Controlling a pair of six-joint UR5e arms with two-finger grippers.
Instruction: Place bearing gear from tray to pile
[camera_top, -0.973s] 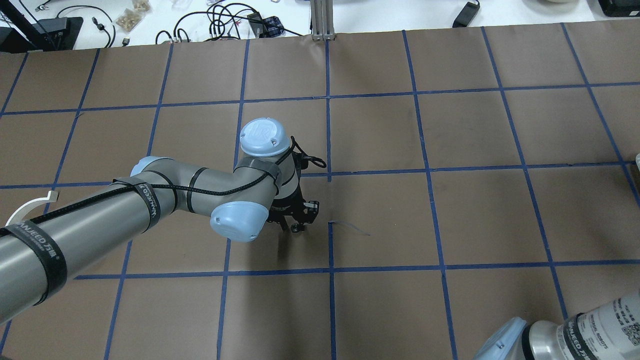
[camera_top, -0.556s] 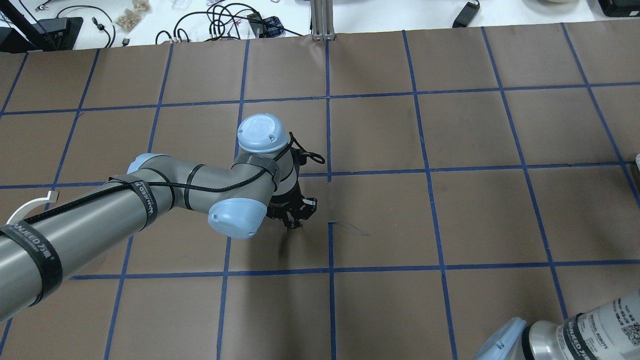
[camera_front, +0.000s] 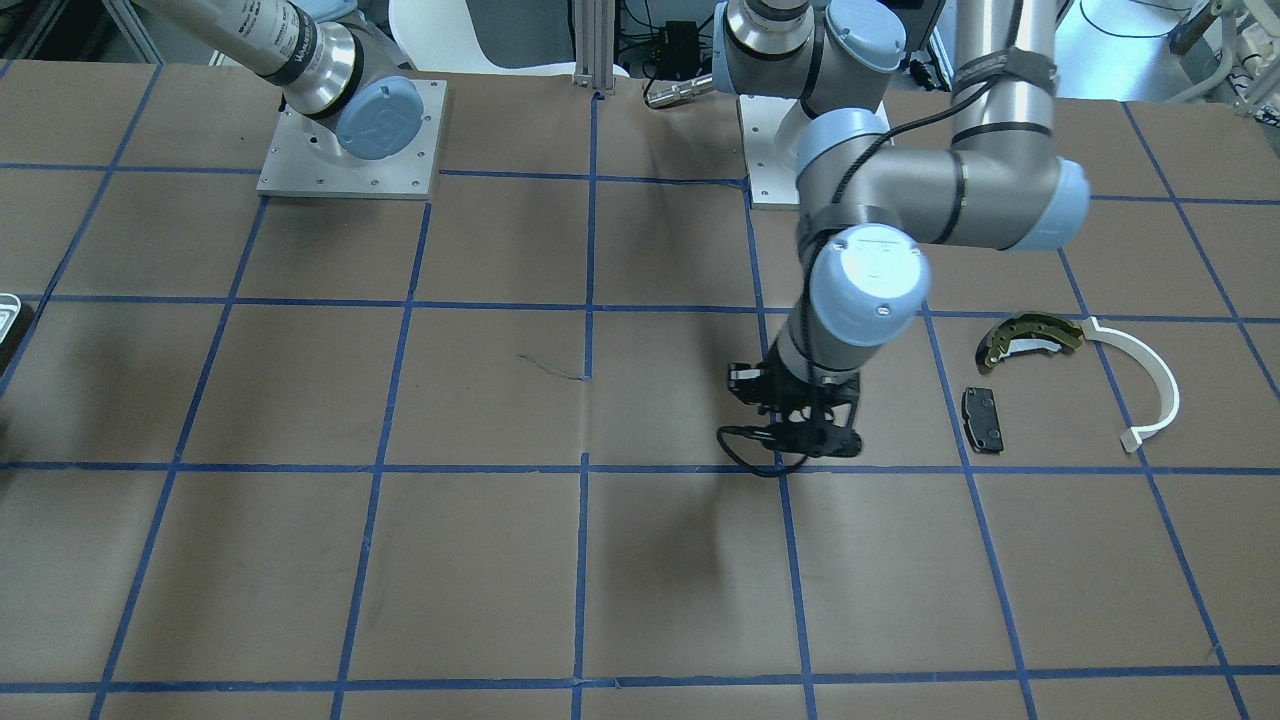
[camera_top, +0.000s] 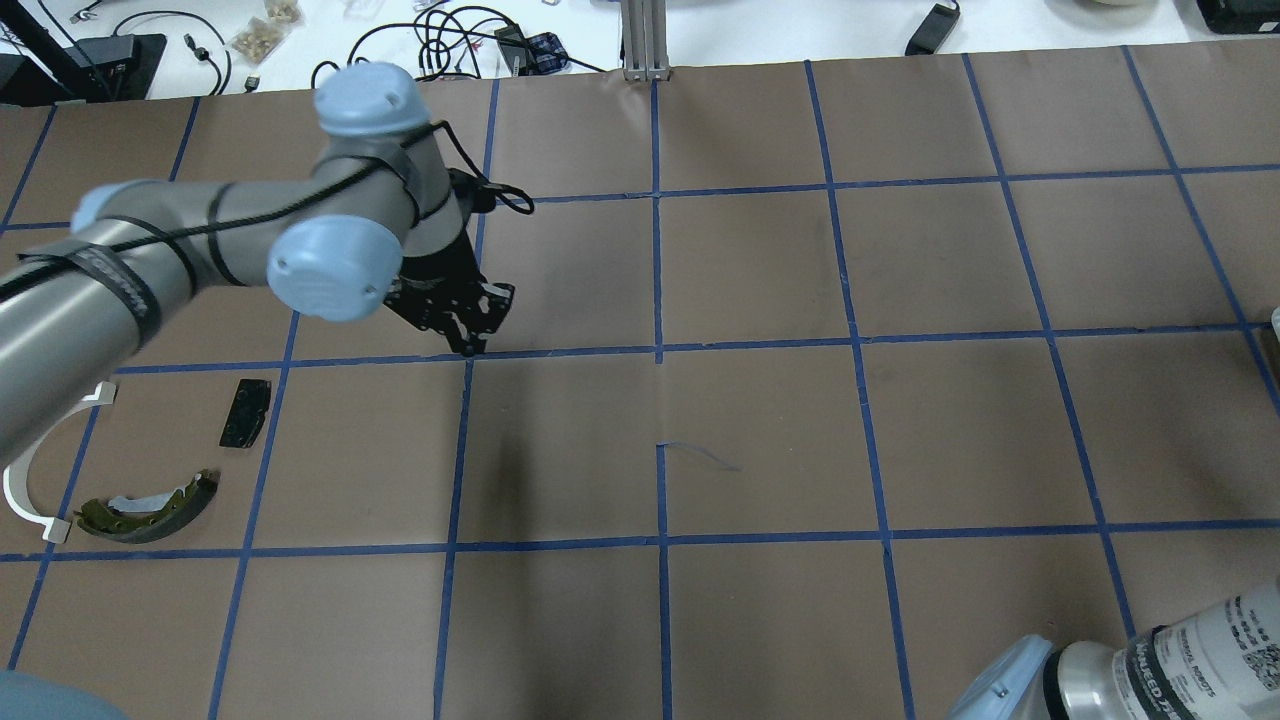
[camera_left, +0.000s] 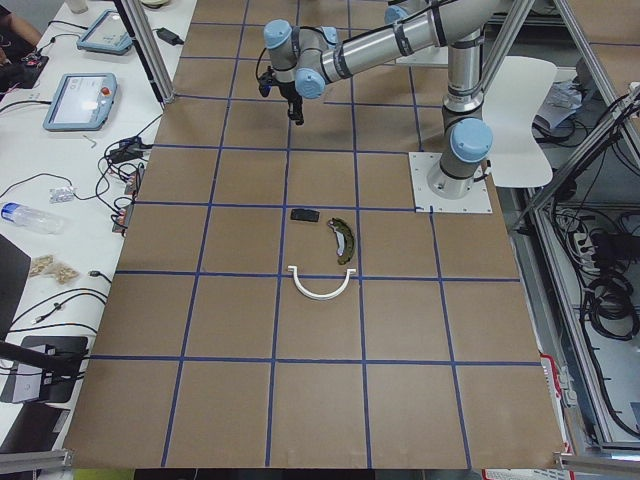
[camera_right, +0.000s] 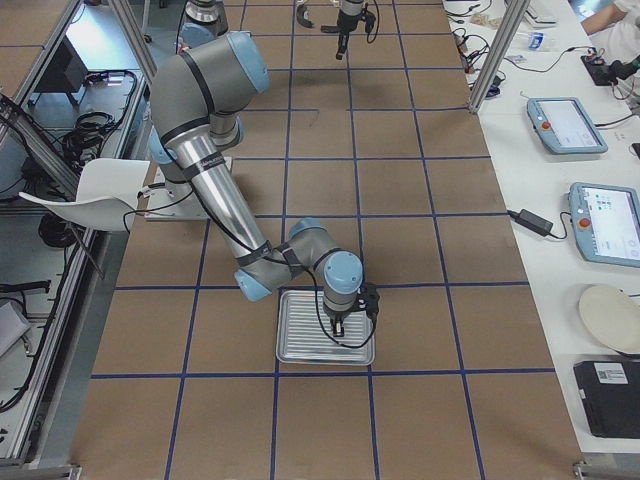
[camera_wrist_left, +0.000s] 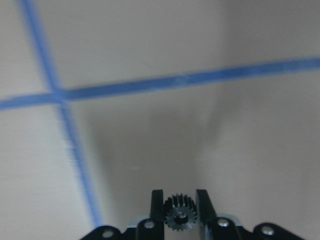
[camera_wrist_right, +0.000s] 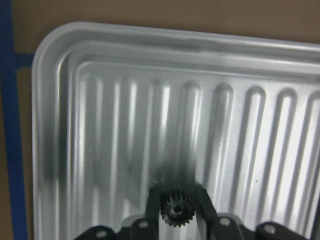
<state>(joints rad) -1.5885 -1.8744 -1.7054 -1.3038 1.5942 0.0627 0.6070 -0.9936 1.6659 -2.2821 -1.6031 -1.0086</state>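
Note:
My left gripper (camera_wrist_left: 179, 196) is shut on a small black toothed bearing gear (camera_wrist_left: 180, 219) and holds it above the brown table. In the overhead view it (camera_top: 468, 345) hangs over a blue tape crossing, right of the pile: a dark pad (camera_top: 245, 412), a yellow-green shoe (camera_top: 140, 508) and a white arc (camera_top: 20, 490). No tiny black pieces show there. My right gripper (camera_wrist_right: 176, 192) is closing on another black gear (camera_wrist_right: 175, 211) just above the ribbed silver tray (camera_wrist_right: 55, 100). The right side view shows it (camera_right: 340, 325) over that tray (camera_right: 300, 350).
The table is brown paper with a blue tape grid (camera_top: 658, 350). Only a tray corner shows at the overhead view's right edge (camera_top: 1275, 320) and the front view's left edge (camera_front: 8, 310). Cables and tablets lie on the white bench beyond the table (camera_top: 430, 40).
My left arm has swung from the table's middle toward the left and farther from the robot, with the gripper shut. That uncovered the dark pad and the shoe.

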